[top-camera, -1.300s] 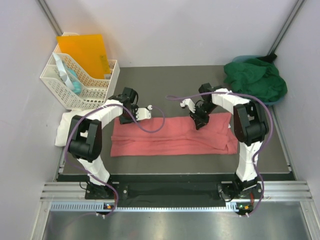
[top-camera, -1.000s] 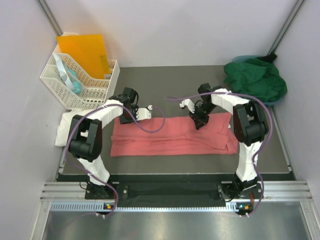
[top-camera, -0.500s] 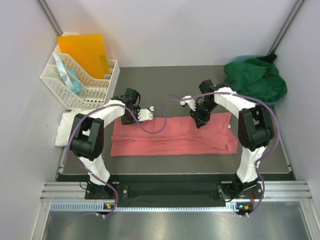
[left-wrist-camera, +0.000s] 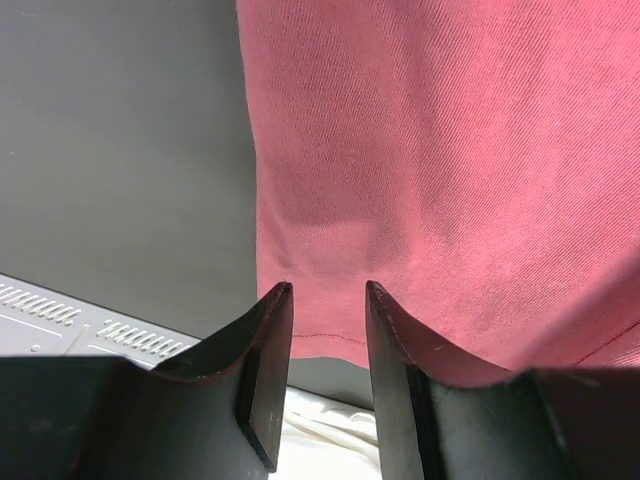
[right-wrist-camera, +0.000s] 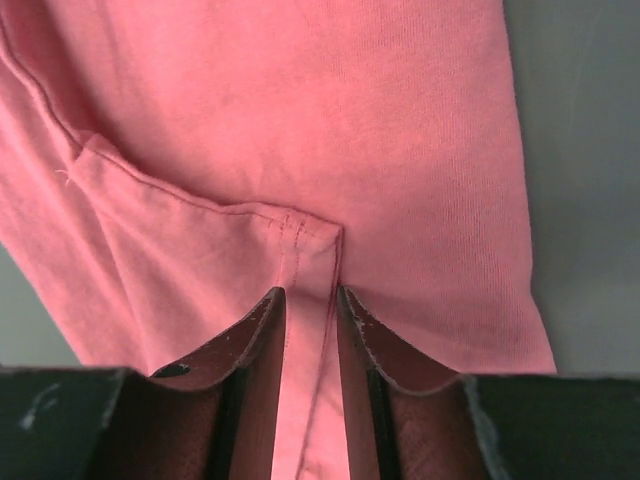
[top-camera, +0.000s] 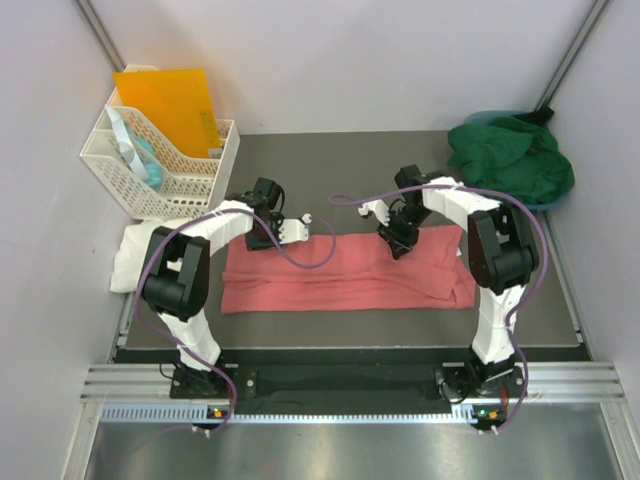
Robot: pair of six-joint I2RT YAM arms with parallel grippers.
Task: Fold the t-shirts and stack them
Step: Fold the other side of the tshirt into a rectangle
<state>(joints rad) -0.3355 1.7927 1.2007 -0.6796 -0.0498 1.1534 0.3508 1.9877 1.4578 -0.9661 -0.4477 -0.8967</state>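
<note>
Lying across the middle of the dark table (top-camera: 340,165), the salmon-pink t-shirt (top-camera: 345,272) was folded into a long, flat band that ran from left to right between the two arms. The left gripper (left-wrist-camera: 326,290) hung over the band's left end with its jaws plainly apart and nothing between them; through the gap its wrist camera showed the shirt's edge, the bare table beside it and a bit of the white t-shirt (top-camera: 128,255) below. That white shirt sat crumpled at the table's left edge, just beside the left arm. The right gripper (right-wrist-camera: 310,293) was low over the band's far edge, right of its middle, its jaws a narrow way apart and not clamped, with a stitched seam of the pink cloth running into the gap between them; whether the pads touched the cloth could not be told. The dark green t-shirt (top-camera: 512,158) was heaped in the far right corner, well apart from the pink one. At the far left stood a white lattice basket (top-camera: 130,182) holding an orange folder (top-camera: 165,105).
</note>
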